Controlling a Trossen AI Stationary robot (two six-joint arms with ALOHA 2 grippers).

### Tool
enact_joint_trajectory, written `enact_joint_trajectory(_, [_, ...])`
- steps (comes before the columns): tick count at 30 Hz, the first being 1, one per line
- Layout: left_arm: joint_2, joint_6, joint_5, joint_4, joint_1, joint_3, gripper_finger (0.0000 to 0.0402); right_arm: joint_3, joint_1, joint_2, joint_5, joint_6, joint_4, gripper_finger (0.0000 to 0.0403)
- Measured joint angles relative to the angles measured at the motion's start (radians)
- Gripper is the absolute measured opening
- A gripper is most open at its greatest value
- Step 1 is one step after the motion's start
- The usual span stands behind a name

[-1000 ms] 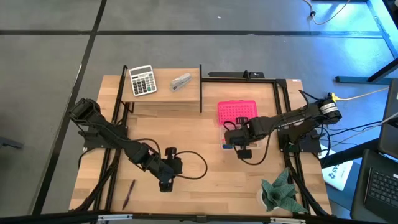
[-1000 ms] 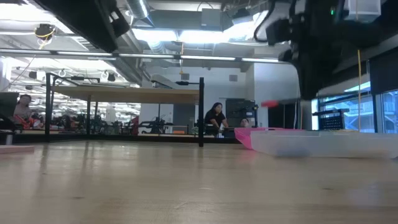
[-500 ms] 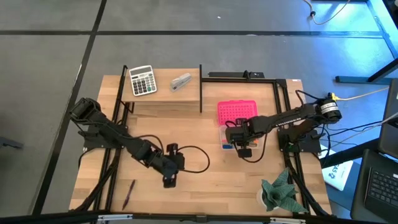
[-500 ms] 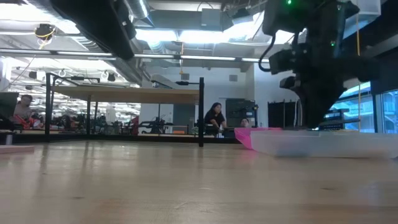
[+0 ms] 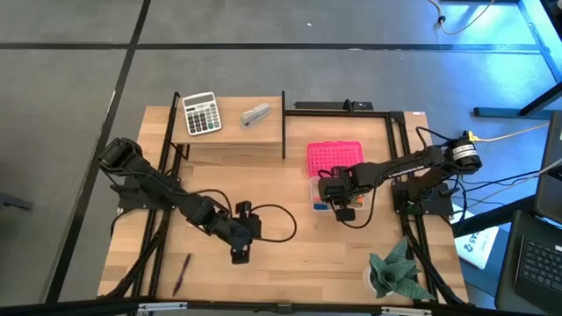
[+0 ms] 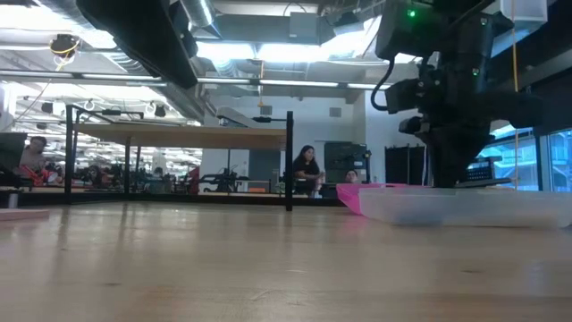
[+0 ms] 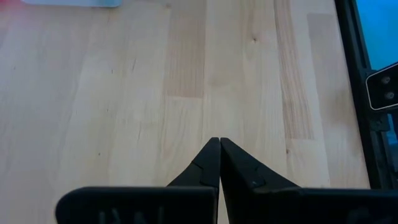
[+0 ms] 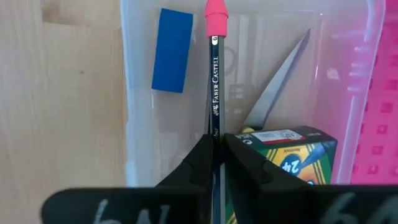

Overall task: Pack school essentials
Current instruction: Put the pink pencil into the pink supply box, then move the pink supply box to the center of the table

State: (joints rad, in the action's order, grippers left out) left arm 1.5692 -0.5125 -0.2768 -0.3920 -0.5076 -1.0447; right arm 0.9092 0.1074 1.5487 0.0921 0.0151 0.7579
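Note:
In the right wrist view my right gripper (image 8: 216, 146) is shut on a dark pencil (image 8: 214, 93) with a pink eraser cap. It hangs over a clear plastic box (image 8: 127, 124). Inside the box lie a blue eraser (image 8: 172, 50), a scissors blade (image 8: 277, 81) and a yellow-green crayon box (image 8: 289, 152). From above, this gripper (image 5: 338, 204) sits at the box (image 5: 318, 195), just near of the pink lid (image 5: 334, 158). My left gripper (image 5: 238, 255) is shut and hovers over bare table near the middle. A dark pen (image 5: 182, 274) lies near the table's near left corner. My right gripper pinches the pencil's shaft (image 8: 213, 127) between its two fingers (image 8: 199, 158), just behind the printed lettering. The pencil runs along the fingers, and its pink-capped end (image 8: 215, 9) sticks out ahead over the box. Whether that end touches the box floor, I cannot tell.
A calculator (image 5: 201, 113) and a grey stapler (image 5: 255, 115) sit on the raised shelf at the far left. A green crumpled thing (image 5: 395, 270) lies at the near right corner. Black frame bars run along the table's sides. People sit in the room beyond.
My right gripper has moved down a little, lowering the pencil over the clear box. In the low view it has dropped from above the box toward its rim. My left gripper has shifted slightly toward the table's right.

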Motion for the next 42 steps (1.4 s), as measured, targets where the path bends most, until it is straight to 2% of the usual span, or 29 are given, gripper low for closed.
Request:
enact_joint_trajectory(5, [0.0, 0.0, 0.0, 0.0, 0.0, 0.0, 0.0, 0.0, 0.0, 0.0, -0.029, 0.0, 0.003, 0.0045])
enact_joint_trajectory(17, [0.0, 0.0, 0.0, 0.0, 0.0, 0.0, 0.0, 0.005, 0.0, 0.0, -0.034, 0.005, 0.016, 0.0102])
enact_joint_trajectory(24, [-0.034, -0.049, -0.001, -0.052, -0.001, 0.0, 0.0, 0.066, 0.004, -0.004, -0.07, 0.042, 0.053, 0.0103])
enact_joint_trajectory(30, [-0.116, -0.108, -0.03, -0.139, -0.004, 0.0, 0.0, 0.066, 0.015, 0.015, 0.006, 0.088, 0.014, 0.0103])
enact_joint_trajectory(42, [-0.189, -0.109, -0.107, -0.152, -0.006, -0.001, 0.0, 0.066, 0.025, 0.099, -0.035, 0.103, -0.013, 0.0103])
